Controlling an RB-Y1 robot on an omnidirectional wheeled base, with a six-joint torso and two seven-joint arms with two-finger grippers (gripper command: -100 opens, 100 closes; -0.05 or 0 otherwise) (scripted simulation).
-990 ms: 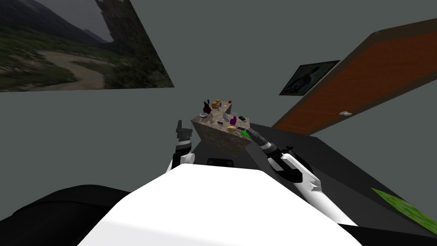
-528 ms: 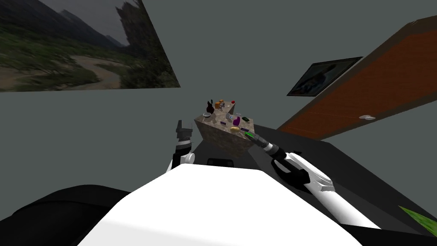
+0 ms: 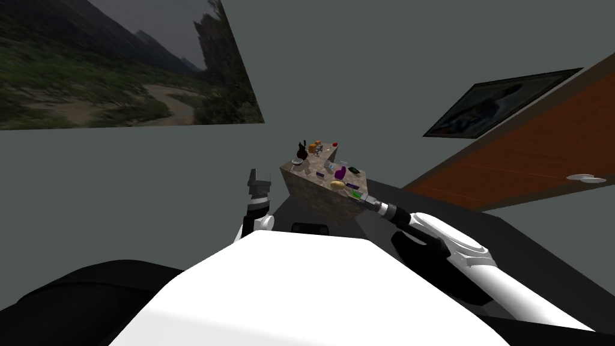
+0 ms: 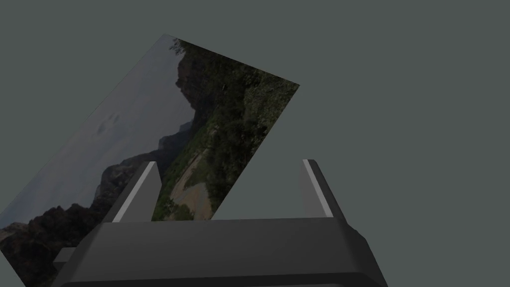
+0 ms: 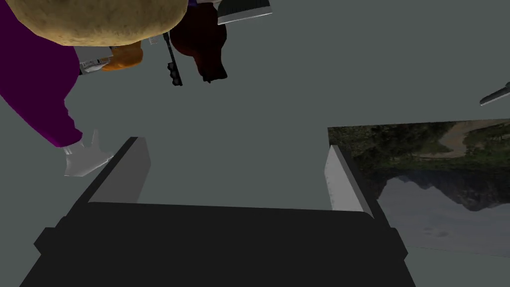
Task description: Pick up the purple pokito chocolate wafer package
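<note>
Right claw [image 5: 236,174], fingers spread, hovers at the cluttered table's [image 3: 318,198] near corner beside a tan lump [image 5: 94,20]; left claw [image 4: 226,189] gapes empty.

The table [image 3: 321,195] looks like rough, speckled stone.

Looks like a room in a home (lived-in sort, not a lab or shop): grey walls w/ a big landscape picture [image 3: 120,66] & a smaller framed picture [image 3: 498,105], a brown wooden door [image 3: 528,156] w/ a pale handle [image 3: 585,178], a stone-look desk [image 3: 321,195] crowded w/ small household odds & ends [image 3: 339,173].
</note>
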